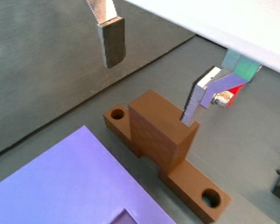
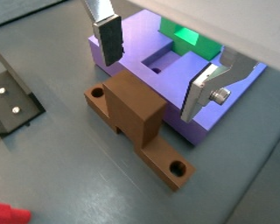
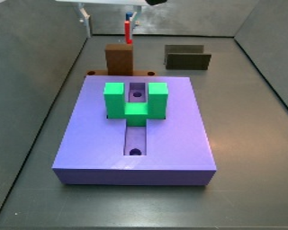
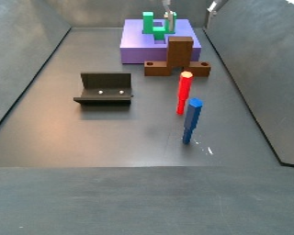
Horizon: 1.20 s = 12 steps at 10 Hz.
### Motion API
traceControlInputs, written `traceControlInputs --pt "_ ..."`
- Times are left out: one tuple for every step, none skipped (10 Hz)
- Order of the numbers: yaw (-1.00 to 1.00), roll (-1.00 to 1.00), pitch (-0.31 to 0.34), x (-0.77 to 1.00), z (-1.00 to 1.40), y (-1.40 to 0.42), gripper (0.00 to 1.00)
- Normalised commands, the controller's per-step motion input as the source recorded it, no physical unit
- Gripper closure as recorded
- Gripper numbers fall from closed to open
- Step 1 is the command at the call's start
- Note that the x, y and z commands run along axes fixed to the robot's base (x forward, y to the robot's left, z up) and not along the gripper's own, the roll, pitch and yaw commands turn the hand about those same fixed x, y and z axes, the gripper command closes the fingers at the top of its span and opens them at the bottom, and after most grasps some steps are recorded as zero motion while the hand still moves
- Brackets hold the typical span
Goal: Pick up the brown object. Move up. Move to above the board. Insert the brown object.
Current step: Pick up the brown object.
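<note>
- In a wrist view, the gripper [image 1: 154,61] hung above the brown object [image 1: 163,143], its two silver fingers [image 1: 112,37] spread wide and holding nothing. The brown object stood apart from them, a tall block rising from the middle of a flat bar with a round hole near each end. It lay just beside the corner of the board [image 1: 66,179].
- In a wrist view, the open gripper [image 2: 154,66] straddled the air over the brown object [image 2: 137,118], which rested on the floor against the board [image 2: 230,94]. The green bracket [image 2: 184,36] sat on the board, and the fixture [image 2: 10,94] stood well apart.
- In a side view, the brown object [image 3: 119,57] stood at the far edge of the board [image 3: 183,135], behind the green bracket [image 3: 134,101], near a red piece [image 3: 130,32].
- In a side view, the brown object [image 4: 179,55] sat just near of the board [image 4: 137,44]; a red piece [image 4: 183,92] and blue piece [image 4: 191,121] stood nearer, the fixture [image 4: 103,89] to the left.
</note>
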Motion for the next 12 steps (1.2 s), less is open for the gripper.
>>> traceControlInputs --pt "-0.12 -0.15 0.0 0.31 0.01 0.0 0.0" --pt "-0.1 -0.09 -0.069 0.1 0.0 0.0 0.0" --pt "-0.19 -0.1 -0.083 0.19 0.0 0.0 0.0" --pt "-0.29 -0.07 -0.08 0.13 0.0 0.0 0.0" --pt "-0.3 -0.08 -0.067 0.1 0.0 0.0 0.0" --pt "-0.2 -0.12 -0.077 0.11 -0.08 0.0 0.0" --pt "0.0 -0.13 -0.134 0.0 -0.41 0.0 0.0" --pt "0.04 -0.21 -0.12 0.0 -0.44 0.0 0.0" --pt "0.07 -0.18 -0.089 0.2 -0.56 0.0 0.0" --pt "0.05 -0.1 -0.074 0.23 -0.61 0.01 0.0" --pt "0.0 -0.02 -0.049 0.15 -0.54 0.08 0.0" --pt "0.0 0.0 -0.004 0.11 -0.41 0.06 0.0"
